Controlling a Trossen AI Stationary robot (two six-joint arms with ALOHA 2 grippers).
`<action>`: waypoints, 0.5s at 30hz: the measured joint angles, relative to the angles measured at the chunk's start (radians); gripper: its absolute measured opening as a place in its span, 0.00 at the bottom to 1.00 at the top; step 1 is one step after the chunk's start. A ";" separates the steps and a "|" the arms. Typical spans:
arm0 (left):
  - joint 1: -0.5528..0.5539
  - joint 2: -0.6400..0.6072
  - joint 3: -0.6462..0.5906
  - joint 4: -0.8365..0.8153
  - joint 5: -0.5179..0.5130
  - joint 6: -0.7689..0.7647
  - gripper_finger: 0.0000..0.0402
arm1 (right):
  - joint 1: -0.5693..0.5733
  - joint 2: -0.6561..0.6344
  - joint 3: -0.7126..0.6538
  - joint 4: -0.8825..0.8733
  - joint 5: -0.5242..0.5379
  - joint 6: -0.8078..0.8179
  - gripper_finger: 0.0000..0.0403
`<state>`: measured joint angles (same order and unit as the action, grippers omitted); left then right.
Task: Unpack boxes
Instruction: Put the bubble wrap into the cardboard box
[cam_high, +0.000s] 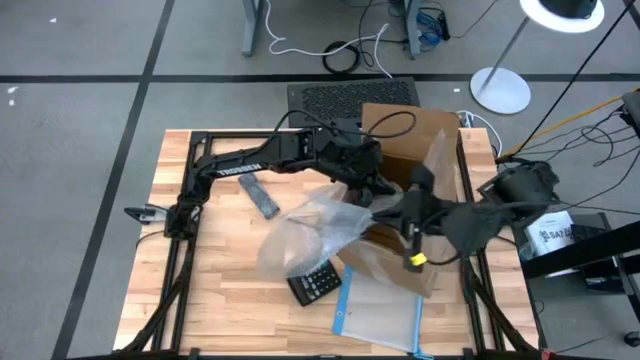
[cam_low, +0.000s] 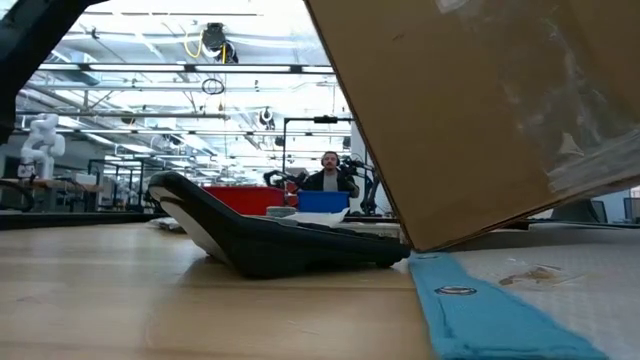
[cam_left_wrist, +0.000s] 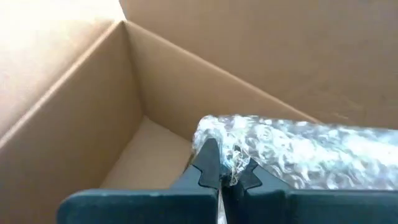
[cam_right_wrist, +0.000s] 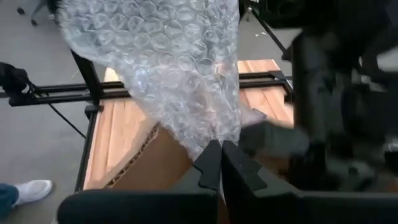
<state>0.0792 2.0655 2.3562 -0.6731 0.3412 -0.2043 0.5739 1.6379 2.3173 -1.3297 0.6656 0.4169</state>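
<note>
A brown cardboard box (cam_high: 425, 140) stands tilted at the table's far right, its mouth open. In the low view its lower corner (cam_low: 415, 243) comes down beside a black device. A sheet of bubble wrap (cam_high: 315, 230) spreads from the box's mouth toward the table's middle. My left gripper (cam_left_wrist: 222, 177), at the box's mouth (cam_high: 383, 188), is shut on the wrap, with the box's inner walls (cam_left_wrist: 93, 93) ahead of it. My right gripper (cam_right_wrist: 221, 165), just nearer (cam_high: 388, 213), is shut on the wrap too. My left gripper pinches a bunched edge of the bubble wrap (cam_left_wrist: 233, 155) between its two fingertips, pointing slantwise down into the box. The wrap runs off to one side inside the box. My right gripper pinches the wrap's gathered, narrowed end (cam_right_wrist: 214, 138) between its two fingertips. The sheet fans out wide beyond the fingers, lifted above the table.
A black keypad device (cam_high: 318, 285) lies near the table's front middle, beside a clear pouch with a blue edge (cam_high: 380, 315). A dark remote (cam_high: 258, 195) lies left of centre. A black grille-topped unit (cam_high: 350, 97) sits behind the table. A lamp base (cam_high: 500, 90) stands at the far right.
</note>
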 joint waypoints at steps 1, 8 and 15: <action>0.001 -0.002 0.000 0.006 0.000 0.000 0.00 | 0.011 -0.006 0.000 -0.021 0.010 0.023 0.00; -0.001 -0.060 -0.002 0.053 -0.072 0.047 0.02 | 0.067 -0.021 0.000 -0.225 0.011 0.223 0.00; -0.001 -0.206 -0.002 0.049 -0.193 0.174 0.12 | 0.103 -0.038 -0.001 -0.243 0.014 0.305 0.00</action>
<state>0.0780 1.8598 2.3544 -0.6241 0.1481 -0.0299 0.6774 1.5995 2.3165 -1.5729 0.6798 0.7223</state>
